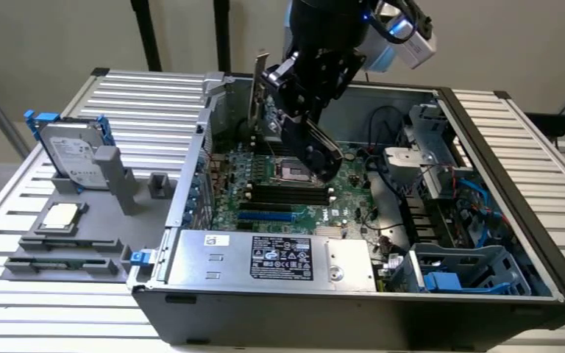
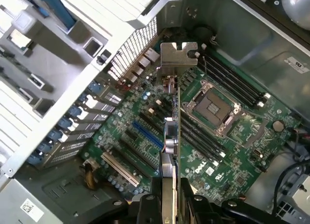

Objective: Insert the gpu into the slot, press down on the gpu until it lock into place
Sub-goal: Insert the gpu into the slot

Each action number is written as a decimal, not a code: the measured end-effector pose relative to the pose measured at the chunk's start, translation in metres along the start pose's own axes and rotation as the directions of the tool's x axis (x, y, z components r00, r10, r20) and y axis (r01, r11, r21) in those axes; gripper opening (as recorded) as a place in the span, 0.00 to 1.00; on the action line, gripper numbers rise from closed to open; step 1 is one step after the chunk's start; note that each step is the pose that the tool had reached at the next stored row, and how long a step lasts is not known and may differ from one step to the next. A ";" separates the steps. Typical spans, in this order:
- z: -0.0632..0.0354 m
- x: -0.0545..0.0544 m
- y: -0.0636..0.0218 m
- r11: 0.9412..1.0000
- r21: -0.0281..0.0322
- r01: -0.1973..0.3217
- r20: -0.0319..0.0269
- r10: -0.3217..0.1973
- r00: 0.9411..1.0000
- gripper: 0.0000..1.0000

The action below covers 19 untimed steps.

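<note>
Gripping the gpu [image 2: 170, 137] by its upper edge, my gripper [image 2: 167, 204] is closed tight on it. The card hangs tilted, raised clear of the blue slot [image 2: 147, 134], off toward the CPU socket [image 2: 213, 108]. I judge the insertion step is in hand; seating calls for its edge aligned over that groove.

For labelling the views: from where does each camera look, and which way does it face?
Exterior view: off the arm, above the open case, looking down into it; the gripper shows, holding the gpu.
Wrist view: on the wrist, looking along the gpu at the motherboard; the gripper shows.
Both share the gpu and the slot.
</note>
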<state>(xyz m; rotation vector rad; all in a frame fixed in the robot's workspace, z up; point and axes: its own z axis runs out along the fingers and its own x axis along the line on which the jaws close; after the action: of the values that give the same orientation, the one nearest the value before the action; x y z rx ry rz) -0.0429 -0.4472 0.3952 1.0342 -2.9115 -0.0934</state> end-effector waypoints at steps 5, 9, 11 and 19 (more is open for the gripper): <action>0.0017 0.000 -0.0001 0.996 0.008 0.091 0.000 -0.091 0.996 0.26; 0.0030 0.000 -0.0002 0.986 0.015 0.163 -0.001 -0.163 0.987 0.26; 0.0037 0.000 -0.0003 0.980 0.018 0.199 -0.001 -0.199 0.980 0.26; 0.0060 0.000 -0.0004 0.940 0.033 0.338 -0.003 -0.338 0.941 0.26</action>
<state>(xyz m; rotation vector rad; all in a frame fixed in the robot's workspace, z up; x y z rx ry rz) -0.0430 -0.4472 0.3891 1.5317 -2.7127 -0.0596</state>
